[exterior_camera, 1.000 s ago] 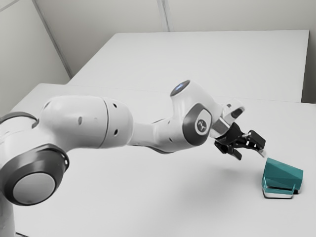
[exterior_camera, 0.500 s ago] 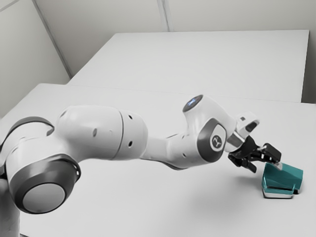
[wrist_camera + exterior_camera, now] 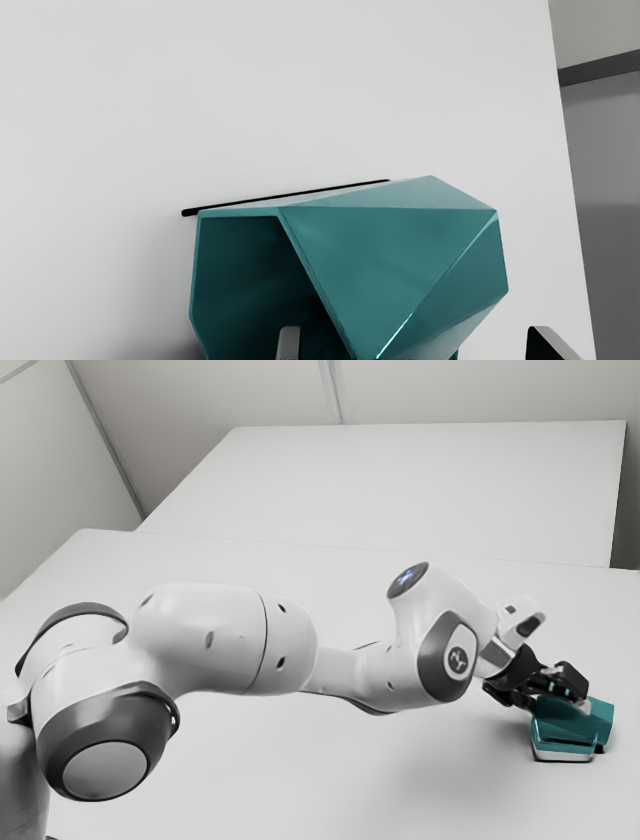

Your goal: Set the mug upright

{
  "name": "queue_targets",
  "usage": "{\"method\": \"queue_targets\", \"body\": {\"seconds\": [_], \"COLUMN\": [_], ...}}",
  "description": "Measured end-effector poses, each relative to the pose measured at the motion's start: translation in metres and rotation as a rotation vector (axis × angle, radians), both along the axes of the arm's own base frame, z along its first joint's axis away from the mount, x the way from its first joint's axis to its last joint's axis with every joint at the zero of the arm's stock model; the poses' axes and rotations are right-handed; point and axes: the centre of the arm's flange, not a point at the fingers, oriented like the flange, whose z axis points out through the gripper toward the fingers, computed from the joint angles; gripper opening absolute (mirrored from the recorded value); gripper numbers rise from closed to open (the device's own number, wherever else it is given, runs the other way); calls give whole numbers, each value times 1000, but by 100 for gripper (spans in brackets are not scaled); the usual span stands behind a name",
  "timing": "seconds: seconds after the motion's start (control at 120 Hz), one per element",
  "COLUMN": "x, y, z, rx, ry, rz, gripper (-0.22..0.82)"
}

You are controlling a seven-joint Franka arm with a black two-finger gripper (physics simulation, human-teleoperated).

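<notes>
The teal faceted mug lies on its side on the white table, near the exterior view's right. In the wrist view the mug shows its dark open mouth and its outer facets. My gripper is low over the mug, overlapping its upper part in the exterior view. Seen from the wrist, the gripper is open: one fingertip appears in front of or inside the mouth, the other past the closed end, with a gap there. Whether any finger touches the mug, I cannot tell.
A thin black strip runs along the mug's far side in the wrist view. The white table extends around the mug, with its edge beyond the mug's closed end. A second white table stands behind.
My arm and gripper have moved toward the exterior view's right and downward, from short of the mug to over it. The mug has stayed where it was.
</notes>
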Motion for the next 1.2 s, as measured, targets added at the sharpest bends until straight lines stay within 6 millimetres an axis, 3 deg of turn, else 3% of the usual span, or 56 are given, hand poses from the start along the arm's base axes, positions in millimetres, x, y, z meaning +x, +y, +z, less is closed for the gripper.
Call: {"method": "queue_targets", "body": {"seconds": [0.2,0.392,0.6,0.958,1.1,1.2], "x": [-1,2,4,9,12,20], "y": [-3,-21,-29,-37,-21,18], "z": [3,30,25,32,55,71], "rx": [-3,-26,-19,-12,-5,36], "ry": [-15,-78,-91,-123,-110,-83], "rz": [-3,-29,-43,-65,-65,-53], "gripper": [26,16,-6,-16,-17,-18]}}
